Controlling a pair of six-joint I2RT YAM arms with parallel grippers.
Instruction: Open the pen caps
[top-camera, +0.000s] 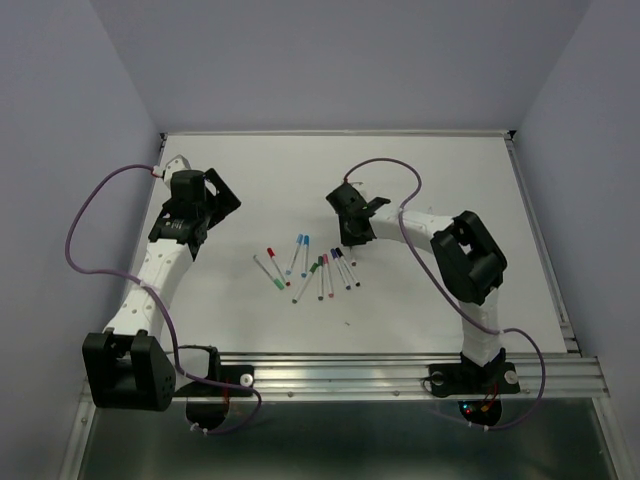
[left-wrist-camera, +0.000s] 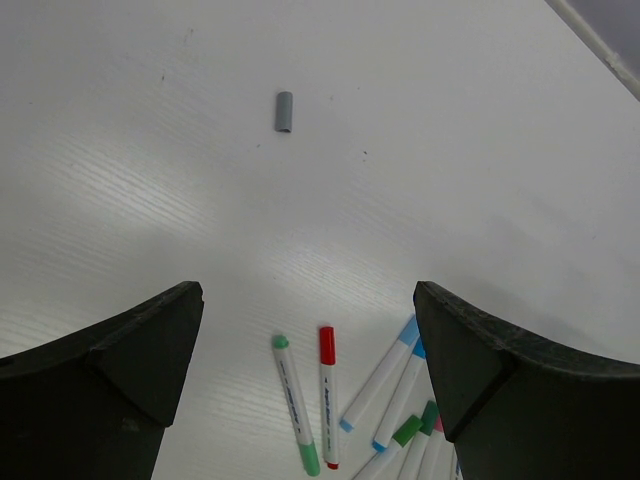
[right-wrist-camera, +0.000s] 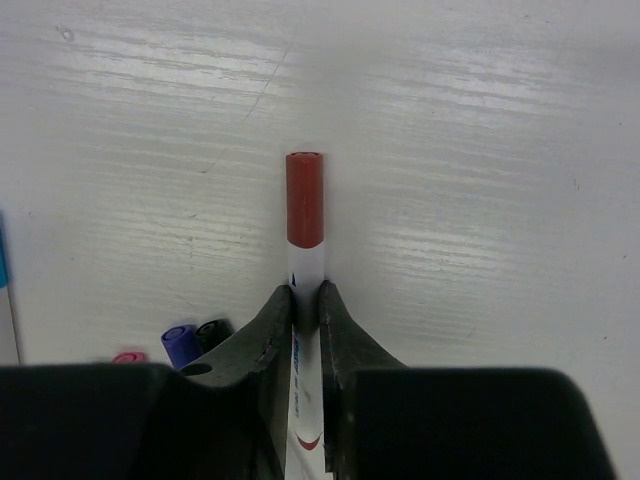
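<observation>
From above, you see the pens (top-camera: 310, 268) fanned out, your right gripper (top-camera: 350, 238) at their right end, the left gripper (top-camera: 203, 215) well apart. On the left wrist, its jaws gape with nothing between; a loose grey cap (left-wrist-camera: 285, 111) lies ahead. On the right wrist, the fingers (right-wrist-camera: 266, 340) pinch a white barrel (right-wrist-camera: 306, 272), its red cap (right-wrist-camera: 304, 198) jutting beyond: light, stiff, slick plastic, so take that cap around its middle

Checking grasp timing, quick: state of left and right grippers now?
Left gripper: open, holding nothing.
Right gripper: closed on the red-capped pen.
</observation>
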